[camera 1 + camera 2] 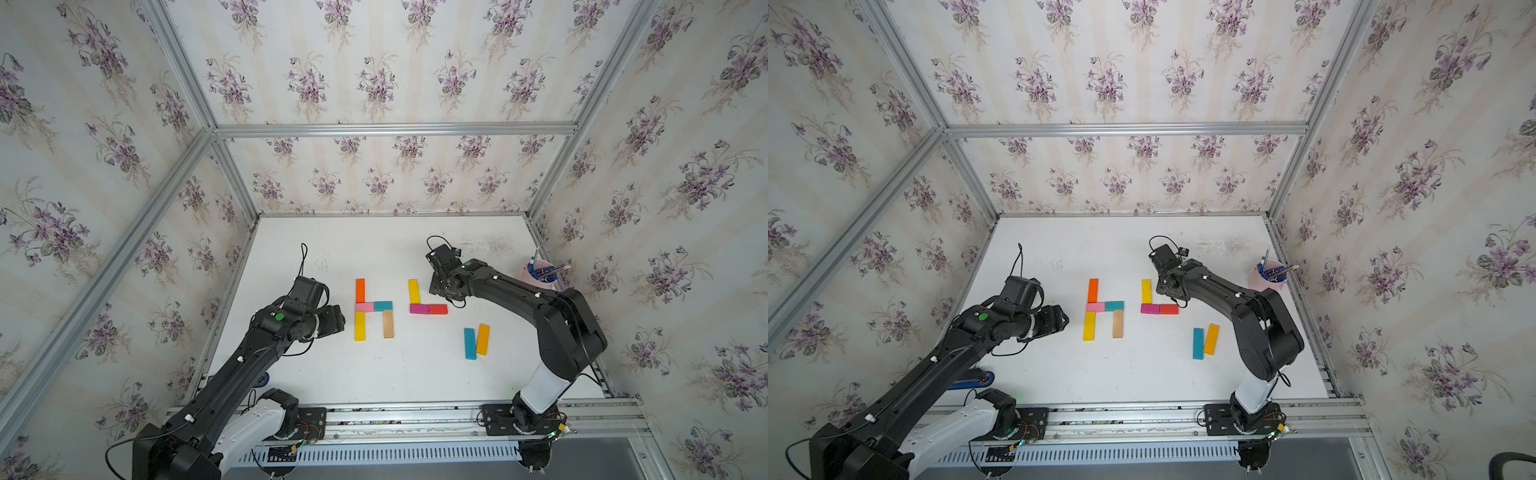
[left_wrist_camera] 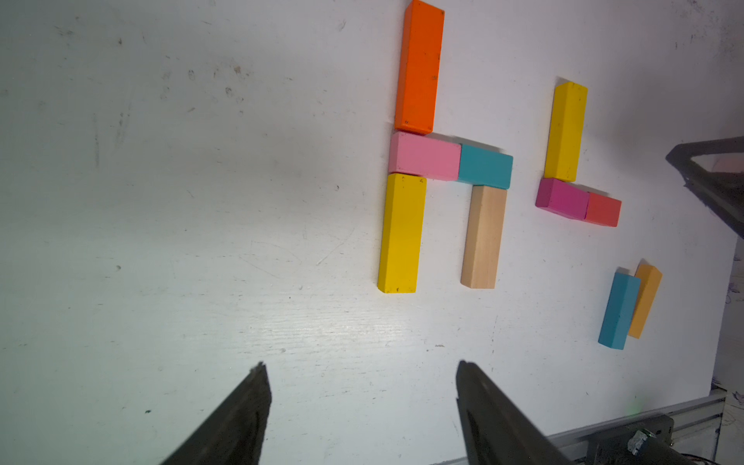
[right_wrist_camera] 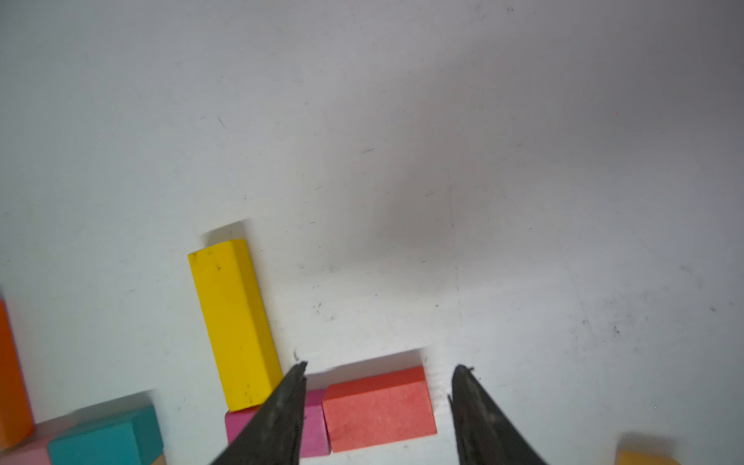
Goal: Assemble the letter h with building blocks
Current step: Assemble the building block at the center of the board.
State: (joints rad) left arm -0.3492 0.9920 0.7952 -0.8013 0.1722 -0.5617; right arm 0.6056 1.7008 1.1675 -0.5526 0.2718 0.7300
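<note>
So one wooden-block h (image 1: 365, 307) is sitting done, the yellow-magenta-red half-built h (image 1: 419, 308) is needing the blue wooden bar (image 1: 469, 343) and amber wooden bar (image 1: 483, 339) lying at its 4 o'clock, left gripper (image 2: 360, 364) and right gripper (image 3: 381, 364) both gaping empty.

Violet-flowered wallpaper walls (image 1: 415, 50), aluminium frame (image 1: 395, 129), scuffed white tabletop (image 1: 374, 374).

The desk (image 1: 374, 374) is white with faint grey scuffs. On it: an orange bar (image 1: 360, 290), pink bar (image 1: 364, 307), teal bar (image 1: 383, 306), yellow bar (image 1: 360, 326), tan bar (image 1: 388, 323), second yellow bar (image 1: 413, 291), magenta bar (image 1: 419, 308), red bar (image 1: 438, 309), blue bar (image 1: 470, 343) and amber bar (image 1: 483, 339). The wallpaper (image 1: 374, 83) is pale cream with purple flower sprigs. The cup (image 1: 527, 276) is pale pink.
</note>
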